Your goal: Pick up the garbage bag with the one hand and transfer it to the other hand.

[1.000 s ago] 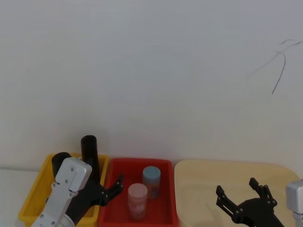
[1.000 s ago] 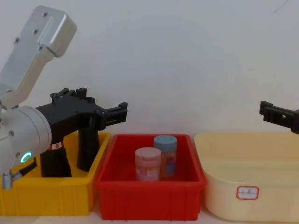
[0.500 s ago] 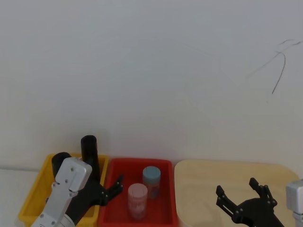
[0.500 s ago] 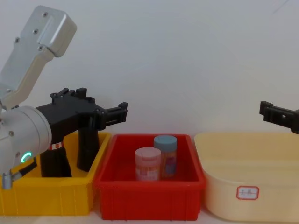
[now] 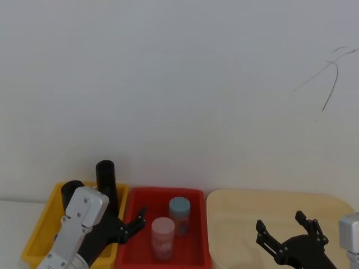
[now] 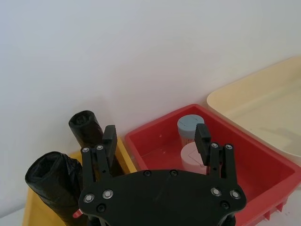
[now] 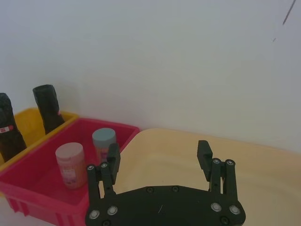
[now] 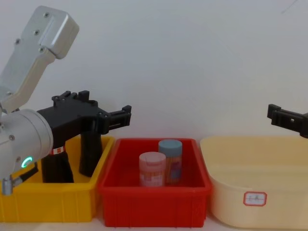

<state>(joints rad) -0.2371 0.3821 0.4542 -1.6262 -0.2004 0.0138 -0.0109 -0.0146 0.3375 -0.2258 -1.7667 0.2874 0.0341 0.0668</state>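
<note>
The garbage bag (image 8: 57, 168), a black roll with a red-and-white label band, stands upright in the yellow bin (image 8: 48, 207), seen too in the left wrist view (image 6: 49, 181) and far off in the right wrist view (image 7: 9, 129). A second black roll (image 8: 90, 154) stands just behind it. My left gripper (image 8: 126, 115) hovers open above the seam between the yellow and red bins, to the right of both rolls, with nothing between its fingers (image 6: 109, 136). My right gripper (image 7: 158, 149) hangs open and empty over the cream tub (image 8: 279, 202).
The red bin (image 8: 154, 207) in the middle holds a pink-lidded jar (image 8: 152, 168) and a blue-lidded jar (image 8: 171, 159). The three containers sit side by side, touching. A white wall rises close behind them.
</note>
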